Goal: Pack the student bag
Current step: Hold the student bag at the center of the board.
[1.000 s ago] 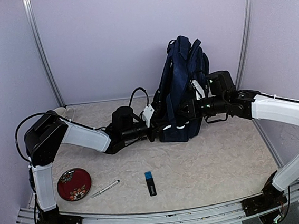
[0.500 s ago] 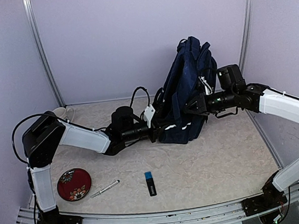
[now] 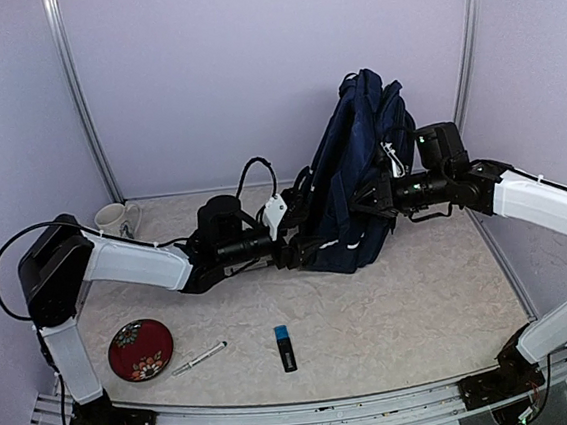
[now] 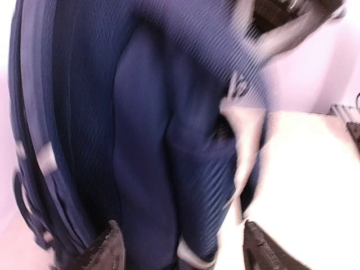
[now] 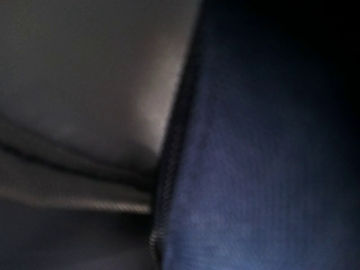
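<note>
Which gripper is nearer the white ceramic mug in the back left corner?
Left. The left gripper is to the right of the white ceramic mug, at the navy-blue fabric backpack's lower front. The right gripper is farther right, on the backpack's opposite side.

student bag (image 3: pixel 356 180): we see it at the back of the desk (image 3: pixel 423 309), right of centre; its top leans right
left claw (image 3: pixel 289 253): at the bag's lower left edge
right claw (image 3: pixel 365 203): against the bag's right side
mug (image 3: pixel 111 220): back left corner, well apart from the bag
plate (image 3: pixel 141 349): front left
pen (image 3: pixel 199 358): just right of the plate
small stick (image 3: pixel 286 348): right of the pen; it lies in front of the bag
</note>
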You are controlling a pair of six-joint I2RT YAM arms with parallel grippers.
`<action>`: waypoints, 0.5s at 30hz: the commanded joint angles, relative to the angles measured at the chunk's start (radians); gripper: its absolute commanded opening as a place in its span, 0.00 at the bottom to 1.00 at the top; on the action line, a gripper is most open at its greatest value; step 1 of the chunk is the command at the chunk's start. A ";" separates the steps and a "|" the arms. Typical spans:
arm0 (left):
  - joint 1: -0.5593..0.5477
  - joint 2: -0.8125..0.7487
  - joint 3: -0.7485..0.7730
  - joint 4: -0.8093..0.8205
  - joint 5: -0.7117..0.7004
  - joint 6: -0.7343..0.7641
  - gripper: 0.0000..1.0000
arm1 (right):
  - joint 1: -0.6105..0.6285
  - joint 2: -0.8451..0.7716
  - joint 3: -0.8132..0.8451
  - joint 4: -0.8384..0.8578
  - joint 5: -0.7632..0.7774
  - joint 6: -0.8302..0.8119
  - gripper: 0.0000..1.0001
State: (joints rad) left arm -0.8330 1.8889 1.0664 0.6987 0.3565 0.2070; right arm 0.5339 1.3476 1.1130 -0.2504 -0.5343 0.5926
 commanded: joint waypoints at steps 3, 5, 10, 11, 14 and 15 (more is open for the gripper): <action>-0.035 -0.141 0.090 -0.091 0.120 0.060 0.80 | 0.008 -0.018 0.079 0.111 -0.066 -0.030 0.00; -0.026 -0.134 0.105 -0.076 0.153 0.022 0.82 | 0.008 -0.013 0.089 0.111 -0.083 -0.028 0.00; -0.020 -0.050 0.155 -0.118 0.065 0.032 0.82 | 0.008 -0.005 0.109 0.088 -0.085 -0.033 0.00; -0.019 -0.030 0.181 -0.140 0.050 0.035 0.82 | 0.008 -0.007 0.109 0.086 -0.085 -0.032 0.00; -0.024 0.015 0.241 -0.176 0.061 0.064 0.81 | 0.009 -0.013 0.112 0.072 -0.077 -0.034 0.00; -0.027 0.031 0.255 -0.179 0.068 0.069 0.81 | 0.009 -0.016 0.112 0.067 -0.074 -0.034 0.00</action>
State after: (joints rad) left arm -0.8566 1.8641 1.2602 0.5900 0.4282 0.2443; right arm 0.5346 1.3655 1.1522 -0.2897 -0.5499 0.5819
